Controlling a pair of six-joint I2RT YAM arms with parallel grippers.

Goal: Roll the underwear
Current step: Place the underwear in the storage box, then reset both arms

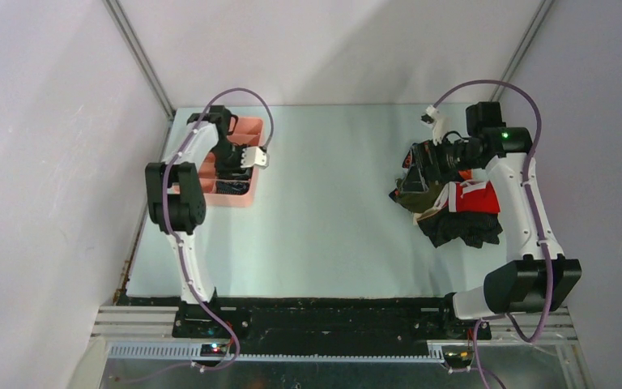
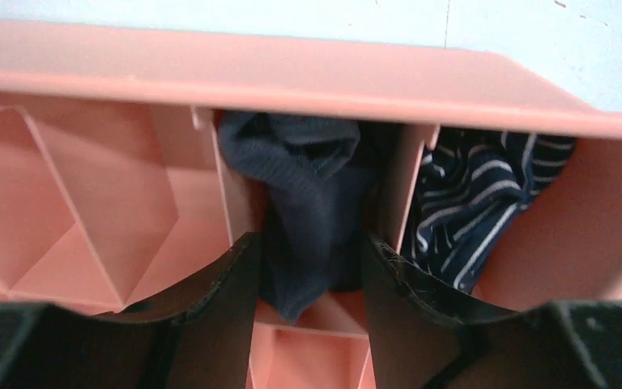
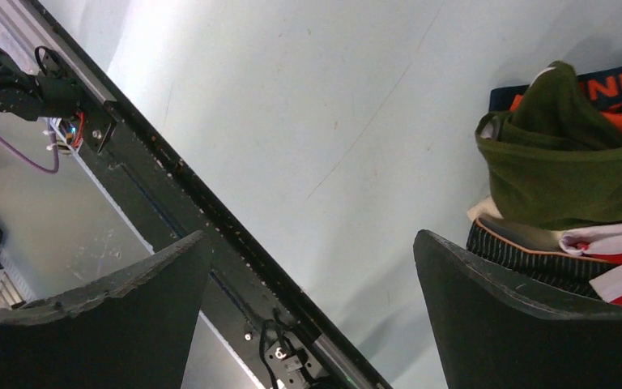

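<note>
My left gripper (image 1: 230,173) reaches down into the pink tray (image 1: 247,199). In the left wrist view the gripper (image 2: 306,261) is half open around a navy underwear roll (image 2: 308,178) in a middle compartment of the tray (image 2: 291,77). A dark underwear with thin white stripes (image 2: 478,194) fills the compartment to its right. My right gripper (image 1: 421,164) hovers over the left edge of the underwear pile (image 1: 457,212). It is wide open and empty (image 3: 312,267). Olive (image 3: 567,162), black-orange (image 3: 615,89) and red-white (image 3: 615,243) pieces lie beside its right finger.
The tray's left compartments (image 2: 89,211) hold nothing. The table's black front rail (image 3: 210,211) and a cable box show between the right fingers. Grey walls close in the table on the left, back and right.
</note>
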